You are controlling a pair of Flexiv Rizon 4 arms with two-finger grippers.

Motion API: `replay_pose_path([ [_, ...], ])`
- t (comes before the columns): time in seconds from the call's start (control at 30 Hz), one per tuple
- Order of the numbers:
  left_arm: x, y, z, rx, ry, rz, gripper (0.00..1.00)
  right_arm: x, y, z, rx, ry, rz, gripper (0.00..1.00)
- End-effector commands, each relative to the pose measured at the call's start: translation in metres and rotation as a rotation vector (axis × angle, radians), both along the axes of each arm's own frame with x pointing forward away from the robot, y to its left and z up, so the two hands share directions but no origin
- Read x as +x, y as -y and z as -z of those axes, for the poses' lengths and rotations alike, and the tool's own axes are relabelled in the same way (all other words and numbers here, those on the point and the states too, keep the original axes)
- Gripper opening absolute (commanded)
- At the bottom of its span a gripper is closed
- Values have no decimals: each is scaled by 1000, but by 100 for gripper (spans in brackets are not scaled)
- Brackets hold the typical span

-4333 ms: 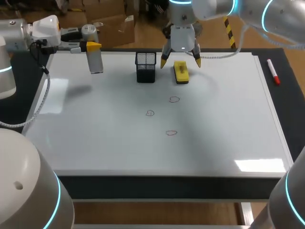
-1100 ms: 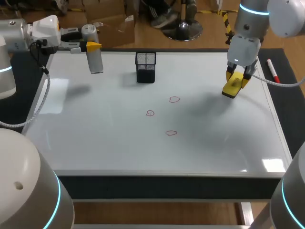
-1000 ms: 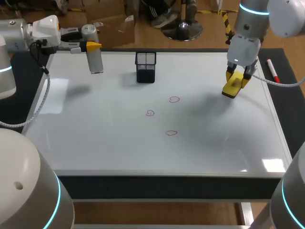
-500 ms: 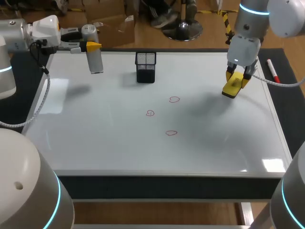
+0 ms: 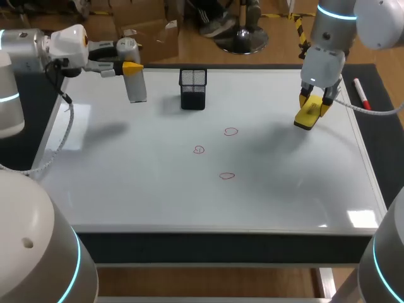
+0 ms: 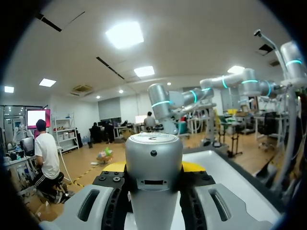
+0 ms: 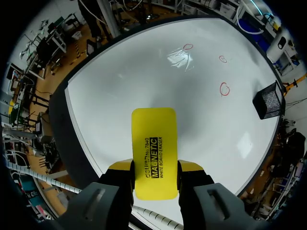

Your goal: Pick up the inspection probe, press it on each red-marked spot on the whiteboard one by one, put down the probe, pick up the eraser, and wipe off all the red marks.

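Clamping the grey inspection probe (image 5: 137,88) between its fingers, the left gripper (image 5: 130,64) holds it above the far-left part of the whiteboard (image 5: 126,183), well apart from the three red marks (image 5: 199,149). The right gripper (image 5: 314,102) is closed on the yellow eraser (image 5: 308,116) over the board's right side. None of the marks is wiped, and these views cannot show whether any was pressed, so probing, putting the probe down and wiping all seem left to do.
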State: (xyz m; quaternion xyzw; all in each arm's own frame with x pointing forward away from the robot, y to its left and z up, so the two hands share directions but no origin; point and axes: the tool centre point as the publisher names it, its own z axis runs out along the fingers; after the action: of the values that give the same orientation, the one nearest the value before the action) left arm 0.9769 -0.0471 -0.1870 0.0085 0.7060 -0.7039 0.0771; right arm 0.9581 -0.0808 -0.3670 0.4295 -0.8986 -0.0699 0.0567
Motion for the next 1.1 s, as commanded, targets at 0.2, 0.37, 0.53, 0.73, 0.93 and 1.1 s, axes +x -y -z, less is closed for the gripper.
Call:
replay_pose_path([
  [0.2, -73, 41, -17, -3, 18, -50, 0, 0, 1, -1, -3, 0, -2, 0],
  [0.37, -97, 64, -15, -18, -3, -34, 0, 0, 1, -1, -3, 0, -2, 0],
  [0.53, -112, 85, -5, -21, -26, -23, 0, 0, 1, -1, -3, 0, -2, 0],
  [0.73, -122, 108, 14, -16, -68, 33, 0, 0, 1, -1, -3, 0, -2, 0],
  [0.93, -126, 123, 26, -24, -85, 72, 0, 0, 1, -1, -3, 0, -2, 0],
  [1.1, -126, 132, 33, -23, -91, 94, 0, 0, 1, -1, -3, 0, -2, 0],
])
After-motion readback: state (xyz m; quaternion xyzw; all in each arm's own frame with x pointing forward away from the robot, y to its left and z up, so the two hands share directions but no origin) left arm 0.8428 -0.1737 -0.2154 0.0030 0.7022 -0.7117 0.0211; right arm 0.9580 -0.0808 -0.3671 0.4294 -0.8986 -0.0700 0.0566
